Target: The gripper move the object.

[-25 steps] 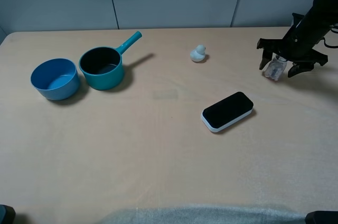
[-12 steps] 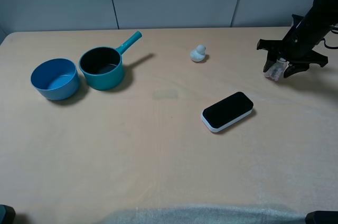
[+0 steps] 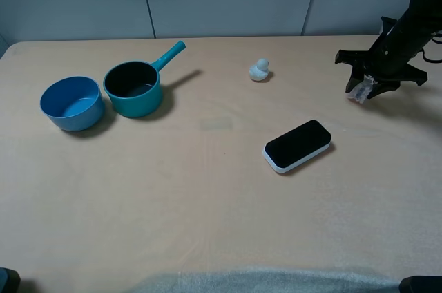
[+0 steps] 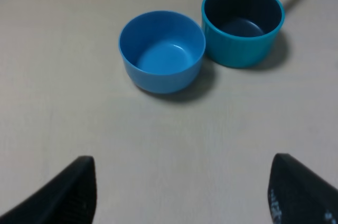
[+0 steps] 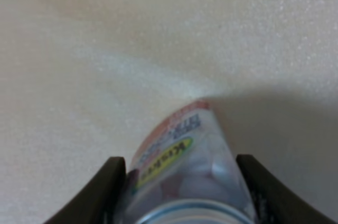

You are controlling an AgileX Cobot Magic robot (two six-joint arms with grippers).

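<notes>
The small clear glass jar [image 3: 359,90] with pale bits inside is at the far right of the table, tilted between the jaws of my black right gripper [image 3: 371,80]. In the right wrist view the jar [image 5: 182,155] fills the gap of the gripper [image 5: 182,184], with its label facing up, its silver cap rim at the frame's edge, and a black finger [image 5: 105,189] pressed against each side. The left gripper [image 4: 179,192] is open and empty, with its fingertips wide apart over bare table near the blue bowl.
A blue bowl [image 3: 71,103] and a teal saucepan [image 3: 133,88] stand at the left; both also show in the left wrist view, bowl [image 4: 162,50] and saucepan [image 4: 243,23]. A white duck figurine [image 3: 260,70] sits at mid back. A black and white device [image 3: 298,145] lies right of centre.
The right gripper's jaws have closed in from a wide spread onto the jar. The gripper has stayed in place over the table.
</notes>
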